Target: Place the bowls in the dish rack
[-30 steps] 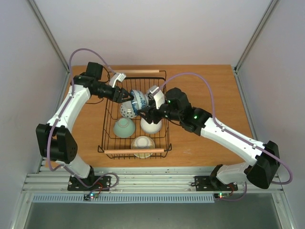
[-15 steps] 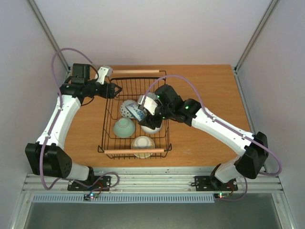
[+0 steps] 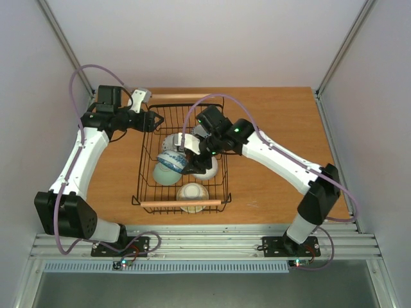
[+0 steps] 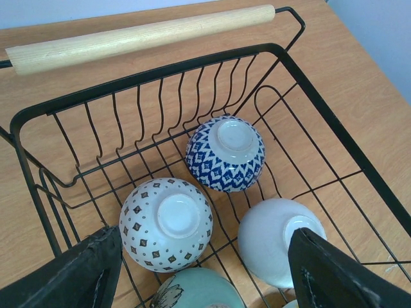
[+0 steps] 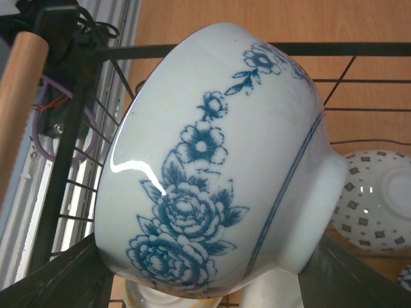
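Note:
The black wire dish rack (image 3: 140, 168) holds several upturned bowls. My right gripper (image 3: 186, 156) is shut on a white bowl with blue flowers (image 3: 171, 160), held tilted over the pale green bowl (image 3: 164, 174). The flowered bowl fills the right wrist view (image 5: 218, 160). My left gripper (image 3: 151, 119) is open and empty above the rack's far left corner. In the left wrist view, below the gripper (image 4: 205, 282), lie a blue diamond-patterned bowl (image 4: 225, 153), a dotted bowl (image 4: 166, 222), a plain white bowl (image 4: 282, 240) and the green one (image 4: 199, 289).
The rack's wooden handles sit at the far end (image 3: 183, 96) and near end (image 3: 180, 204). A cream bowl (image 3: 192, 192) lies by the near handle. Bare wooden table (image 3: 276, 115) lies right of the rack, and grey walls close both sides.
My left gripper let go of the flowered bowl and drew back to the rack's far left corner. My right gripper carried that bowl left and down toward the rack.

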